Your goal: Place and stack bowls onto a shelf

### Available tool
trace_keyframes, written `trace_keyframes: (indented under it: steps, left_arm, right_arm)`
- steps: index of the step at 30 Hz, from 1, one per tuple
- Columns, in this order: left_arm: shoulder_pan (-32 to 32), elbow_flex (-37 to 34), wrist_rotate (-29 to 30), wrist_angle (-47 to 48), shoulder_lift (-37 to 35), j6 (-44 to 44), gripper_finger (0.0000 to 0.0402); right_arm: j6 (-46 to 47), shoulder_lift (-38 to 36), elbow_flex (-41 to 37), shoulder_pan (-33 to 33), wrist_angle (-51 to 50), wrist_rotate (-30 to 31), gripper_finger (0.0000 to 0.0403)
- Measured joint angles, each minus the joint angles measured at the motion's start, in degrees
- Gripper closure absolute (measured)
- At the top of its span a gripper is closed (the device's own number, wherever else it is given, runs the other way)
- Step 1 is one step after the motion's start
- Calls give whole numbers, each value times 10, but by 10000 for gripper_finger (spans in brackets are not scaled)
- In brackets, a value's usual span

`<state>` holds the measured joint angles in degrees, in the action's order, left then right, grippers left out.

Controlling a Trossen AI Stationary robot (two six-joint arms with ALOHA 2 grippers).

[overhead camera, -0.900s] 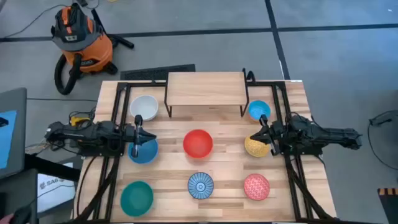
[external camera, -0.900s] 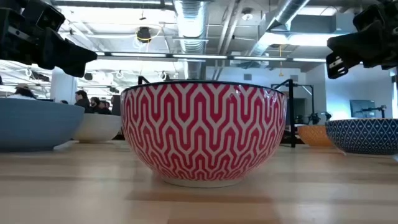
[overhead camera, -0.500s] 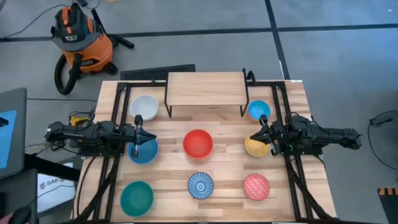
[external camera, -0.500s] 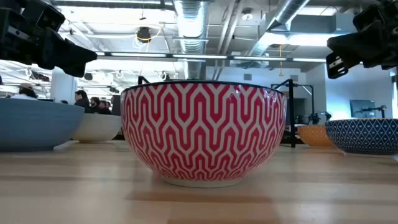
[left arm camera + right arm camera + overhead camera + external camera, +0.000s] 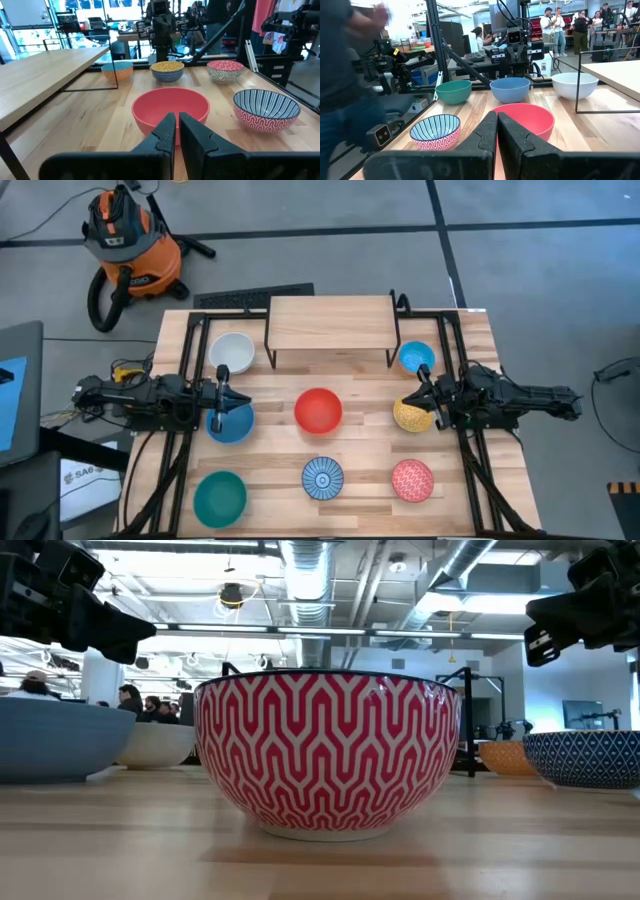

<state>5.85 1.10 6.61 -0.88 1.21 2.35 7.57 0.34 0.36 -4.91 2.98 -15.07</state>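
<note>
Tabletop [image 5: 360, 470] first: you are looking at a slatted wooden surface with eight bowls sitting loose on it. The shelf [image 5: 330, 320] is standing at the far edge, between the two arms, and its plank is carrying nothing; no bowl is stacked on another.

Your left arm [image 5: 130, 395] is reaching in from the left side, and the left gripper [image 5: 222, 395] is hanging over the far rim of the blue bowl [image 5: 232, 422] with its fingers [image 5: 167, 131] drawn almost together, holding nothing. Your right arm [image 5: 510, 400] is mirroring it from the right side; the right gripper [image 5: 424, 398] is sitting above the yellow speckled bowl [image 5: 410, 416], fingers [image 5: 489, 131] likewise nearly shut and gripping nothing.

As for the bowls, the white bowl [image 5: 232, 350] is lying just beyond the left gripper, near the shelf's left legs. The small blue bowl [image 5: 416, 357] is resting by the shelf's right legs. The red bowl [image 5: 318, 409] is sitting mid-table between the two grippers. Along the near edge you are seeing the teal bowl [image 5: 219, 496], the blue patterned bowl [image 5: 323, 478] and the pink speckled bowl [image 5: 412, 479].
</note>
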Motion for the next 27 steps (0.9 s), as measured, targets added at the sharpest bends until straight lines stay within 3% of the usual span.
trace_keyframes:
  steps: [7, 13, 20, 22, 27]
  left_arm:
    - [0, 0, 0, 0, 0, 0, 388]
    - [0, 0, 0, 0, 0, 0, 388]
    - [0, 0, 0, 0, 0, 0, 388]
    - [0, 0, 0, 0, 0, 0, 388]
    - [0, 0, 0, 0, 0, 0, 388]
  right_arm:
    - [-3, 0, 0, 0, 2, 2, 360]
    - [0, -1, 0, -21, 82, 108, 360]
    - [149, 0, 0, -28, 193, 117, 360]
    - [147, 2, 1, -29, 228, 151, 360]
    - [136, 32, 19, -46, 209, 223, 360]
